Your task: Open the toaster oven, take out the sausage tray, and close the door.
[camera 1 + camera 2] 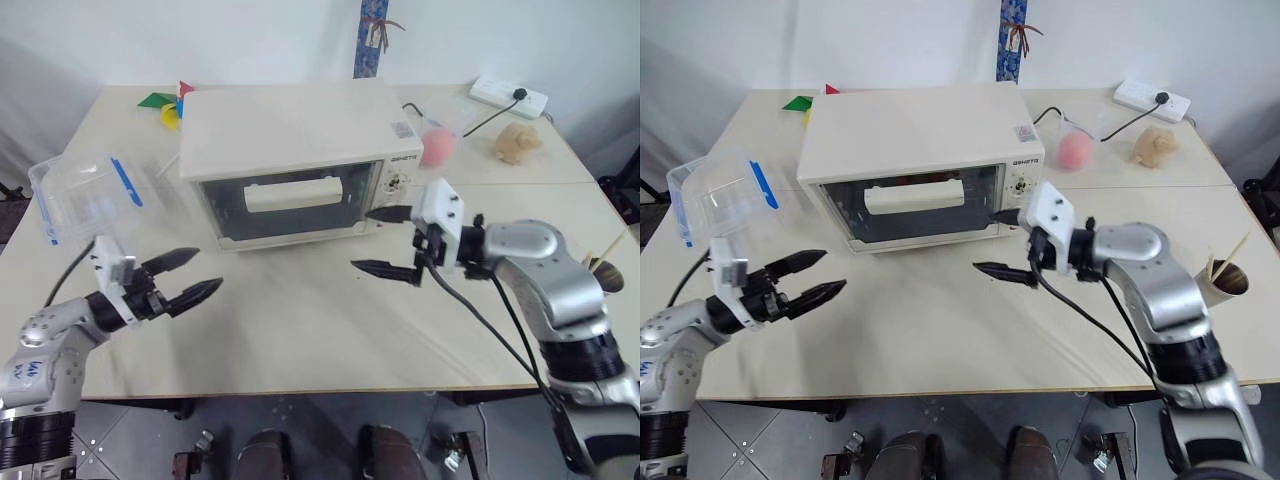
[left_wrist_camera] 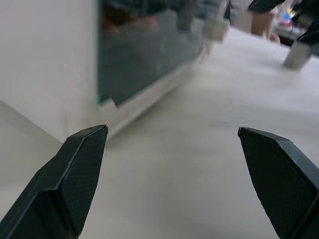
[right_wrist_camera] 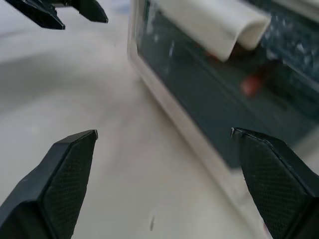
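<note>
The cream-white toaster oven (image 1: 290,130) stands at the middle of the table, with its door (image 1: 290,205) shut and the wide cream bar handle (image 1: 295,193) across the dark glass. Through the glass in the right wrist view a red sausage (image 3: 249,84) shows dimly; the sausage tray under it is hard to make out. My left gripper (image 1: 205,272) hovers open in front of the oven's left corner, holding nothing. My right gripper (image 1: 362,240) is open too, pointing left just before the oven's front right corner, one fingertip (image 1: 385,213) near the knob panel.
A clear plastic box with blue clips (image 1: 85,195) sits left of the oven. Behind it on the right are a clear cup with a pink thing (image 1: 437,145), a tan toy (image 1: 518,143) and a power strip (image 1: 510,95). A paper cup of sticks (image 1: 1225,275) stands far right.
</note>
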